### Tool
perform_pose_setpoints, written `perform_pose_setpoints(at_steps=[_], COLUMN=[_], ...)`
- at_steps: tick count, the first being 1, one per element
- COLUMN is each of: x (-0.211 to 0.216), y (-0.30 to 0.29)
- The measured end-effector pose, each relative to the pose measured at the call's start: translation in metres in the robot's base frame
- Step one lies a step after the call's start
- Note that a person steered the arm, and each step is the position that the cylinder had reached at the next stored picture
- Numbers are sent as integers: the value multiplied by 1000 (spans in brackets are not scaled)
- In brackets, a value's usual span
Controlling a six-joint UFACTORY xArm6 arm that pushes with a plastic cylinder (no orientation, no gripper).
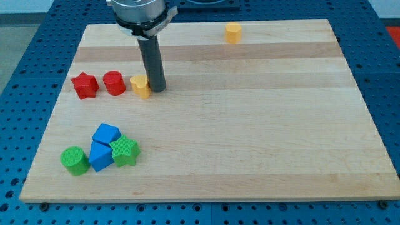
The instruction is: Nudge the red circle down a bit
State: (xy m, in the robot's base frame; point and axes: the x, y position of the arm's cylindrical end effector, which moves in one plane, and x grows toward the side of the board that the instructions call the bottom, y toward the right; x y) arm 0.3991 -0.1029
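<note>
Wooden board (250, 125) lay on a blue pegboard table (25, 37); my tip (156, 89) stood bare on it — grasping nothing, touching the right side of a yellow block (141, 87). Left of my tip, past that yellow block, sat the red circle (114, 82); a red star (84, 85) sat further left — another yellow block (233, 32) lay well apart, toward the view's top right.

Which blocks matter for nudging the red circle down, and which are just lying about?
In play: red circle; my tip, right of it, beside the yellow heart.

Lying about: red star, yellow block at top, two blue blocks, green circle, green star.
</note>
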Motion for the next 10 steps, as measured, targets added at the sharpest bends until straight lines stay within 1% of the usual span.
perform_pose_setpoints(at_steps=[1,3,7,10], x=[-1,-39,-42,-42], y=[1,10,-43,-65])
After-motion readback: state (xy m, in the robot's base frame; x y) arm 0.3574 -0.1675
